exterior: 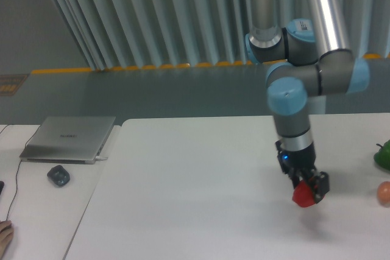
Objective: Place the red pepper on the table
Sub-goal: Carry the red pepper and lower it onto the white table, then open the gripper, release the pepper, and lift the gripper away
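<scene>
Camera | hand [308,191] clamps red pepper [302,196] (over table [183,199])

The claw [308,188] covers the upper part of the red pepper [303,196], so its stem cannot be seen; the pepper is held clear of the desk [195,187]. At the right edge, a green vegetable [383,155] and an orange-pink fruit [384,193] are cut off. A hand [5,235] is cropped at the near left corner.

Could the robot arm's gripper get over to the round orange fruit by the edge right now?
Probably yes for the path: bare table lies between the gripper and the orange fruit. But its jaws are shut on the red pepper, so it couldn't grab the fruit until it lets go.
</scene>
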Robot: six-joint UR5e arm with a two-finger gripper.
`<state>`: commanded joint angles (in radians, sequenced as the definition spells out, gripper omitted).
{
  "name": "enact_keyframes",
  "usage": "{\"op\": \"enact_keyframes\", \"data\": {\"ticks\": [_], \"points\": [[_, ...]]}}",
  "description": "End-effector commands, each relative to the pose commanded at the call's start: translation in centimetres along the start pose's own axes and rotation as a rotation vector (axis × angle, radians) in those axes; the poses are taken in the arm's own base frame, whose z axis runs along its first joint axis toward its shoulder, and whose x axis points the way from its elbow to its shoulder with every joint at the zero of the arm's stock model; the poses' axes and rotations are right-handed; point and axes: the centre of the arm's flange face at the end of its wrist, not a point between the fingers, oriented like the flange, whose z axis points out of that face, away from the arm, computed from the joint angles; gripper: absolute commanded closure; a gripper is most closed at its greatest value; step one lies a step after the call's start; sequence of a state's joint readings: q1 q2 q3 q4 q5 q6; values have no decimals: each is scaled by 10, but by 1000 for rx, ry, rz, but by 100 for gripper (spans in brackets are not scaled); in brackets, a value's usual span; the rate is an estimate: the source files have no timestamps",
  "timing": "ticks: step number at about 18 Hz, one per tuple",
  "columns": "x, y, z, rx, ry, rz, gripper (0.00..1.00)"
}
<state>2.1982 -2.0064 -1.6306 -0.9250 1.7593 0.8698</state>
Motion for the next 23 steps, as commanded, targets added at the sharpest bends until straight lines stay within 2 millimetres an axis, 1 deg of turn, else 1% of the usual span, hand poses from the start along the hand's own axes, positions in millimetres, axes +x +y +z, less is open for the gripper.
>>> {"op": "enact_keyframes", "data": {"ticks": [3, 4, 5, 6, 7, 8, 9, 10, 12, 14, 16, 17, 19, 20, 21, 22, 23], "points": [[1, -2, 4, -7, -1, 4, 87], [1, -2, 3, -6, -2, 5, 81], [0, -3, 2, -4, -4, 5, 78], [-1, -3, 2, -4, -4, 5, 69], [-1, -3, 2, -3, -3, 6, 45], [-1, -3, 2, -3, -3, 8, 31], [-2, -2, 1, -2, -4, 7, 22], [-2, -2, 1, -2, -4, 7, 7], [-2, -2, 1, -4, -5, 9, 1], [-1, -2, 2, -4, -4, 11, 1], [-3, -1, -3, 3, -9, 12, 0], [-5, 1, -8, 7, -15, 18, 0], [-9, 8, -29, 24, -31, 48, 0], [-14, 16, -41, 29, -41, 61, 0], [-15, 21, -51, 35, -50, 77, 0], [-18, 29, -59, 40, -41, 89, 0], [-25, 38, -61, 40, -22, 111, 0]]}}
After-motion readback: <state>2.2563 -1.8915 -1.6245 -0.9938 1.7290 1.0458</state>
